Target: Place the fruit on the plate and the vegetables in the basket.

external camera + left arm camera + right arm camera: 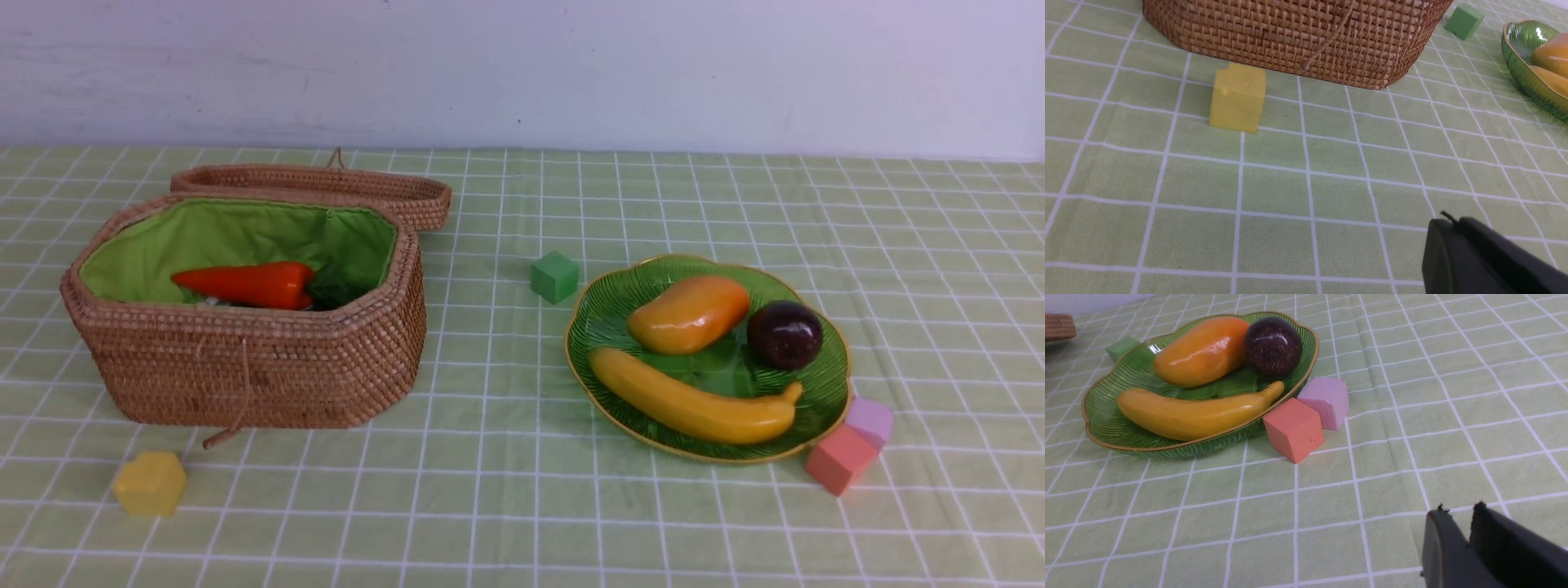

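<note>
Left, the octagonal woven rattan basket [245,359] stands with lid open; an orange-red carrot [245,284] lies inside on the green lining. Right, the ribbed green glass plate [604,314] holds a yellow banana [694,404], an orange-yellow mango [688,314] and a dark purple mangosteen [784,334]. Left gripper [1453,228] and right gripper [1457,522]: the left pressed closed, the right part open, both empty, low over the checked cloth.
</note>
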`<state>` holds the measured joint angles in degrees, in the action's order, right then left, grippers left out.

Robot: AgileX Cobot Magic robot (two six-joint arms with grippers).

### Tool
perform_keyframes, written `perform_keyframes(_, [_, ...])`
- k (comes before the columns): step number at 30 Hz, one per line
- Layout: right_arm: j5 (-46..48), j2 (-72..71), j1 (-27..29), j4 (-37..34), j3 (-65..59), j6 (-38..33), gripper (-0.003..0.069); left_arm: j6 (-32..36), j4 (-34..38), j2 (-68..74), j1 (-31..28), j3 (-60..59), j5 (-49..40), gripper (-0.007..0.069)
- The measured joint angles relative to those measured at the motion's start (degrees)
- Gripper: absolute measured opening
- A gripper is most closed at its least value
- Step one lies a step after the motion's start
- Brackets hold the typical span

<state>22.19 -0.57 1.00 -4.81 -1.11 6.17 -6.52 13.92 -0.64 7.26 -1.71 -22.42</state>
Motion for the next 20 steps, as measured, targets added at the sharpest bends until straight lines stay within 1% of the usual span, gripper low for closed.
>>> perform_keyframes(20, [0.0,0.0,0.0,0.0,0.0,0.0,0.0132,0.0,0.0,0.0,0.0,0.0,0.0,-0.0003])
